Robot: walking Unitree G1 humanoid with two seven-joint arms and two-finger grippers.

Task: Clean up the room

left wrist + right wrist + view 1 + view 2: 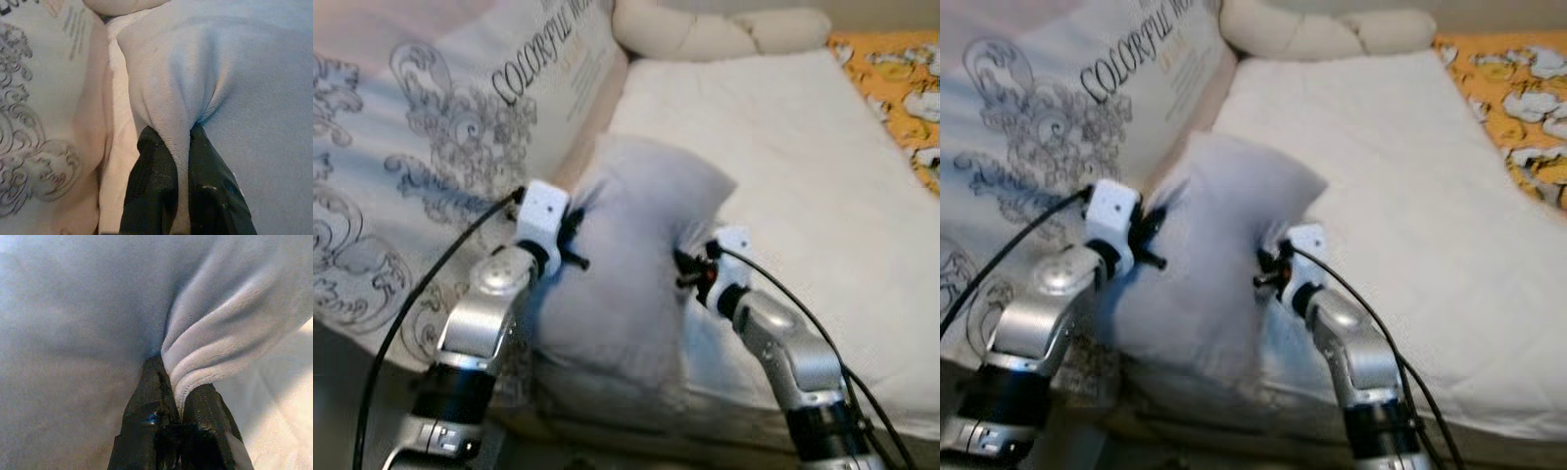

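Jaws of both grippers pinching pale blue pillow (626, 264), hem fold at right gripper (178, 396)

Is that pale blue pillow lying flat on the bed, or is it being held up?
Held up. The left gripper and right gripper each pinch a fold of the pillow, which stands upright over the mattress edge.

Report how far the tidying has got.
Done: both grippers have pinched the pillow, left gripper and right gripper each shut on a fold. In hand: the pillow is held over the bed edge. Left: setting it down; I can't tell where.
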